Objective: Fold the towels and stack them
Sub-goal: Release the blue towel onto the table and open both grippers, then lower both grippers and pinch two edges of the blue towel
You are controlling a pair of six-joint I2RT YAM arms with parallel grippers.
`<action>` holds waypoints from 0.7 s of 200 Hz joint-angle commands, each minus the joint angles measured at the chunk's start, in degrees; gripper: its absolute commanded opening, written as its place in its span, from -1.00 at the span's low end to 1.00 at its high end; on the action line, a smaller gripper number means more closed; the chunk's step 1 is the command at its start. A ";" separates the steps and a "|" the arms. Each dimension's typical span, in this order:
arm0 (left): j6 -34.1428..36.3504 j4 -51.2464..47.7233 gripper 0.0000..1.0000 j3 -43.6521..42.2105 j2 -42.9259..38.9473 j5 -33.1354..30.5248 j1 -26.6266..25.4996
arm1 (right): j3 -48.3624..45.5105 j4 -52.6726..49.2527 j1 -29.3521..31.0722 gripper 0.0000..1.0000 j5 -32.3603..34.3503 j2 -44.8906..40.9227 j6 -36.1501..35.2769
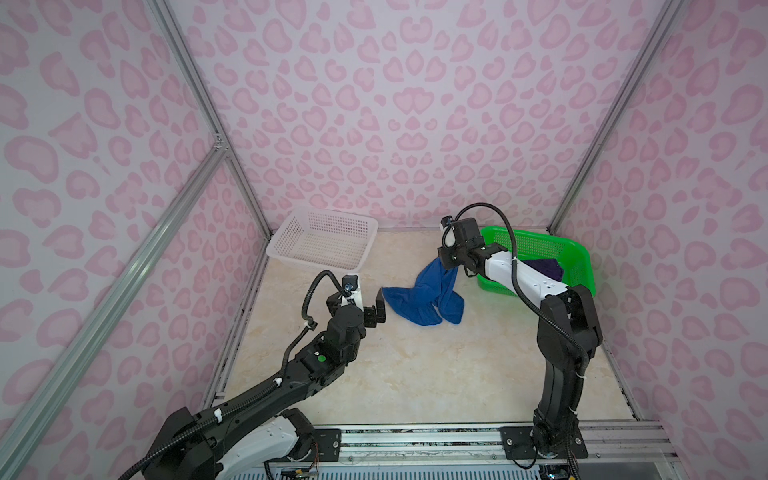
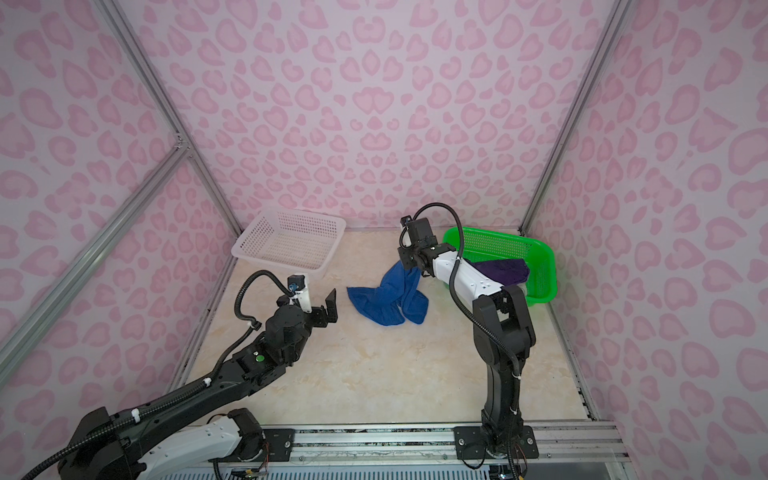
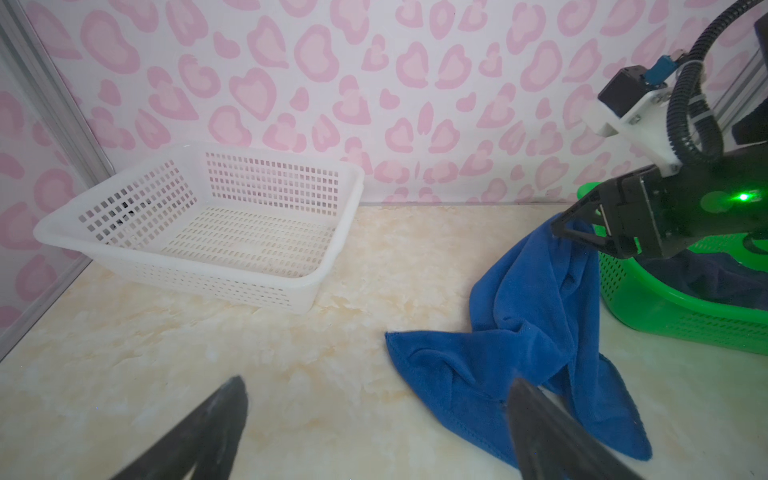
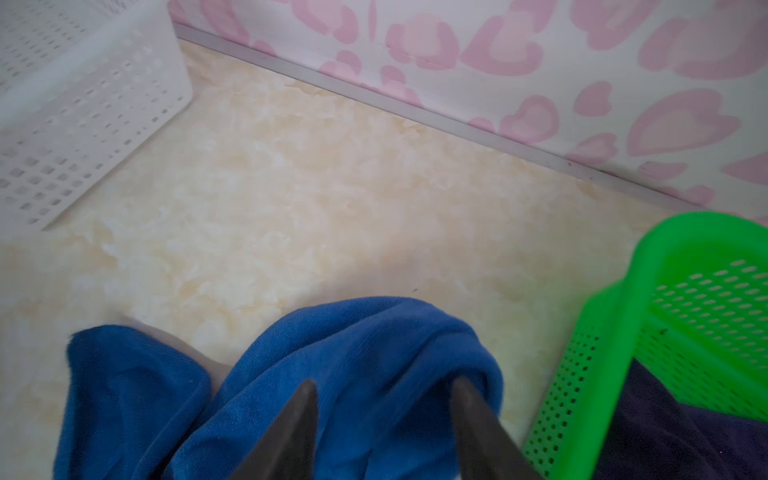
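Note:
A royal blue towel (image 1: 424, 299) (image 2: 390, 299) lies crumpled on the marble table. One end of it is drawn up to my right gripper (image 1: 451, 266) (image 2: 409, 268) beside the green basket. In the right wrist view that gripper (image 4: 384, 382) has its jaws apart, with blue towel (image 4: 353, 374) bunched between and over them. A dark purple towel (image 1: 544, 268) (image 2: 503, 270) (image 4: 665, 436) lies in the green basket, partly hidden by the right arm. My left gripper (image 1: 379, 309) (image 2: 330, 311) (image 3: 378, 380) stands wide open and empty just left of the blue towel's (image 3: 532, 316) near corner.
A green perforated basket (image 1: 582, 266) (image 2: 548, 270) (image 4: 615, 316) sits at the back right. A white perforated basket (image 1: 274, 249) (image 3: 199, 257) (image 4: 83, 104) sits at the back left, flat on the table near the wall. Bare marble table spreads in front of the towel.

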 commanded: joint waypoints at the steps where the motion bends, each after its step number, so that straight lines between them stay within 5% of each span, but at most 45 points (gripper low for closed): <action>1: 1.12 -1.12 0.98 1.30 0.79 0.59 0.21 | -1.94 -3.34 -0.33 0.19 -0.84 -1.55 -2.61; 33: 2.65 -0.78 0.99 1.90 1.89 1.09 0.32 | -12.54 -3.57 -0.15 0.19 -9.51 -9.38 -12.58; 69: 2.96 -0.23 0.96 1.80 1.19 0.19 1.09 | -22.93 -5.69 2.26 -0.06 -16.82 -15.81 -30.35; 95: 2.38 -0.25 0.95 1.18 -0.45 -0.02 2.25 | -26.34 -8.04 5.56 -0.08 -14.87 -15.69 -38.32; 140: 2.26 -0.72 0.95 0.30 -3.27 1.48 3.54 | -23.09 -12.93 9.85 -0.17 -10.78 -9.62 -42.09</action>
